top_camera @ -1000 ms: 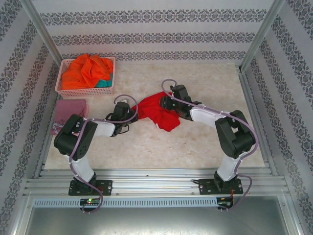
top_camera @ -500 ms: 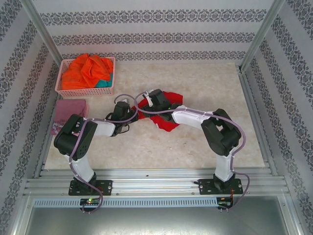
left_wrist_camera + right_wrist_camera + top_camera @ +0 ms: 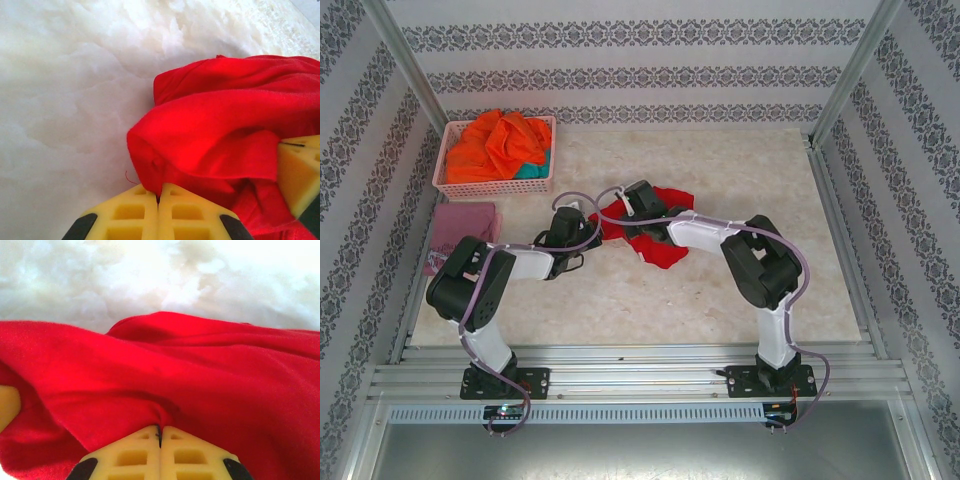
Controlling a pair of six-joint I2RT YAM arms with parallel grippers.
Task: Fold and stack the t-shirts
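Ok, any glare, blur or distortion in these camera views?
Top external: sharp and evenly lit, faint shadows under the arms, corner posts splayed by the wide lens. Left wrist: the table looks washed out, the red t-shirt is heavily saturated yet its folds read. Right wrist: the far table is blown out and soft; cloth by the right gripper is fairly crisp.

The right fingers [image 3: 135,455] have just closed on the red t-shirt [image 3: 665,252].
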